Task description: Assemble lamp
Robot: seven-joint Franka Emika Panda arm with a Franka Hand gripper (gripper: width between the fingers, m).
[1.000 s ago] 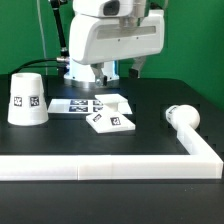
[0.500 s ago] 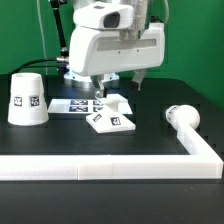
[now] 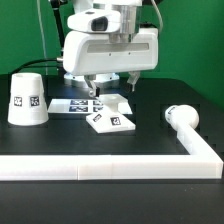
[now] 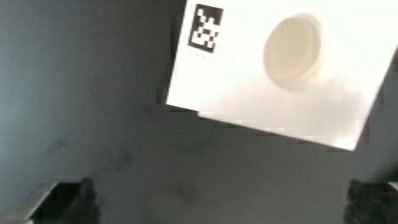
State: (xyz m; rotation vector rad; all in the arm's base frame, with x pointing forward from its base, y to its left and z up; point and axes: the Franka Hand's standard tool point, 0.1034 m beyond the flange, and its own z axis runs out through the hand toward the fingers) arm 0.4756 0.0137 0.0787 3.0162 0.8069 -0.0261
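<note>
Lamp base (image 3: 110, 119) is laid flat on the dark table (image 3: 150, 140), tags up; its round socket (image 4: 294, 48) is seen in the wrist view. Gripper (image 3: 112, 88) is positioned above the base, not touching it, fingers (image 4: 68, 200) spread wide, nothing pinched. Marker board (image 3: 76, 104) is placed just beside the base. Shade (image 3: 25, 97) is stood upright, well apart from the base on the exterior view's left. Bulb (image 3: 183, 116) is laid well apart on the exterior view's right, near the white rail (image 3: 110, 165).
</note>
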